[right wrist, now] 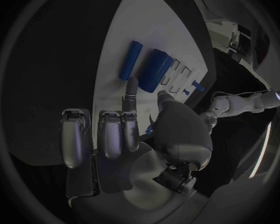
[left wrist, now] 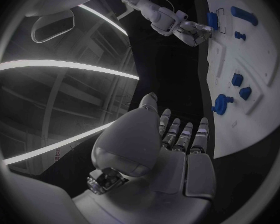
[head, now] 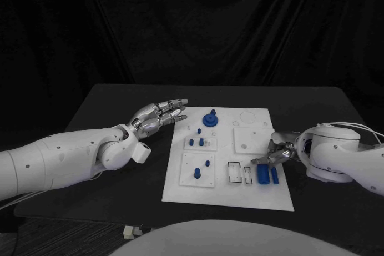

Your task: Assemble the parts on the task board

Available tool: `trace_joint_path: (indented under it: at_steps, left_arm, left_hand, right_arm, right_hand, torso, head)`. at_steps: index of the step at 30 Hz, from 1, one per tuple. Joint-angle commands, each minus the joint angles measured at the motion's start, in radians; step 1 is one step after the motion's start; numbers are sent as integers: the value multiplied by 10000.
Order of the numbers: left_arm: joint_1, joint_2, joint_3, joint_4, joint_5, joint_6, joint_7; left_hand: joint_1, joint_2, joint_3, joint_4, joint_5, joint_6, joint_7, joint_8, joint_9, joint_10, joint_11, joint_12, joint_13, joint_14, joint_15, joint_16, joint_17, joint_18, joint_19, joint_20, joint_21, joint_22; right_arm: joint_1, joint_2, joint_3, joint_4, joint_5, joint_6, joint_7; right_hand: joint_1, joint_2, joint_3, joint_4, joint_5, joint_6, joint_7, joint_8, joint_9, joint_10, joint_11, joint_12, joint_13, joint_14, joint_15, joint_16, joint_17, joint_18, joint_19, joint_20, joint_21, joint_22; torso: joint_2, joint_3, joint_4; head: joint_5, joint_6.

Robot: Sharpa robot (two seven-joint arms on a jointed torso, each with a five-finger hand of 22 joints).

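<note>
The white task board [head: 240, 195] lies mid-table with blue parts on it. A round blue part [head: 210, 119] stands near its far edge, with small blue pegs [head: 198, 140] just in front of it. Two blue cylinders [head: 268, 175] lie side by side near its right edge; in the right wrist view they are a thin cylinder [right wrist: 130, 59] and a thick cylinder [right wrist: 155, 69]. My right hand [head: 274, 154] sits right behind them, one finger stretched to the board, the others curled. A sliver of a small blue part [right wrist: 150, 129] shows between its thumb and fingers. My left hand [head: 160, 116] hovers left of the board, fingers straight and apart, holding nothing.
Rectangular slots [head: 240, 172] are cut in the board just left of the cylinders. Two more pegs [head: 202, 168] stand in a square plate at the board's near left. Bare black table [head: 104, 106] surrounds the board; its front edge runs close below.
</note>
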Motion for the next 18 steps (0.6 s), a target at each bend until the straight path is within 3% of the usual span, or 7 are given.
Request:
trace_joint_path:
  at_steps: [1, 7, 13, 14, 18]
  left_arm:
    - [-11, 28, 10, 1, 73, 130, 29]
    - [-12, 55, 10, -36, 73, 167, -29]
    - [-14, 71, 10, -57, 73, 225, -113]
    - [-15, 73, 10, -60, 73, 230, -121]
    - [-17, 77, 10, -68, 73, 247, -149]
  left_hand:
    - [119, -2, 15, 63, 50, -57, 5, -64, -16, 1, 92, -59, -15, -1, 64, -17, -5, 93, 51, -4, 53, -11]
    - [122, -5, 15, 61, 51, -67, 15, -68, -16, -6, 94, -68, -16, -4, 69, -19, -5, 91, 49, -3, 52, -15]
    - [136, -8, 18, 52, 61, -86, 84, -75, -14, -47, 88, -128, -25, -33, 93, -39, -11, 78, 34, 1, 44, -37]
    - [138, -8, 18, 51, 62, -90, 95, -76, -14, -53, 86, -134, -26, -37, 97, -42, -12, 75, 30, 2, 41, -42]
    - [141, -7, 20, 49, 65, -99, 108, -79, -14, -63, 84, -147, -28, -41, 103, -45, -13, 72, 26, 3, 39, -47]
  right_arm:
    - [-33, 31, 6, -7, 21, 56, -172]
    - [-66, 90, 6, -36, 30, -32, -161]
    - [-122, 171, 6, -93, 60, -195, -147]
    - [-134, 183, 6, -104, 62, -201, -148]
    - [-201, 227, 6, -138, 62, -211, -161]
  right_hand:
    - [-118, -47, -91, 0, -108, -98, 18, 14, 56, 1058, -73, 34, 2632, 1048, -59, 29, 2631, -42, 854, -63, -33, 2486]
    - [-57, -4, -68, -6, -106, -144, 27, -11, 107, 1058, -66, 34, 2632, 1048, -57, 29, 2631, -21, 813, -61, -104, 2459]
    - [333, 189, 81, -27, 412, -210, 32, -65, 356, 1058, -62, 34, 2632, 1048, -53, 29, 2631, -1, 774, -54, -170, 2433]
    - [393, 208, 98, -32, 519, -220, 31, -74, 390, 1058, -62, 34, 2632, 1048, -54, 29, 2631, -1, 773, -54, -172, 2432]
    - [1044, 321, 227, -72, 1630, -337, 27, -181, 625, 1058, -76, 34, 2632, 1048, -43, 29, 2631, 20, 731, -50, -246, 2403]
  torso:
    - [0, 2, 0]
    - [-1, 2, 0]
    - [2, 1, 2]
    - [0, 2, 1]
    - [0, 2, 1]
  head:
    - [-16, -2]
    - [-1, -2]
    - [32, -2]
    - [31, -2]
    - [39, -2]
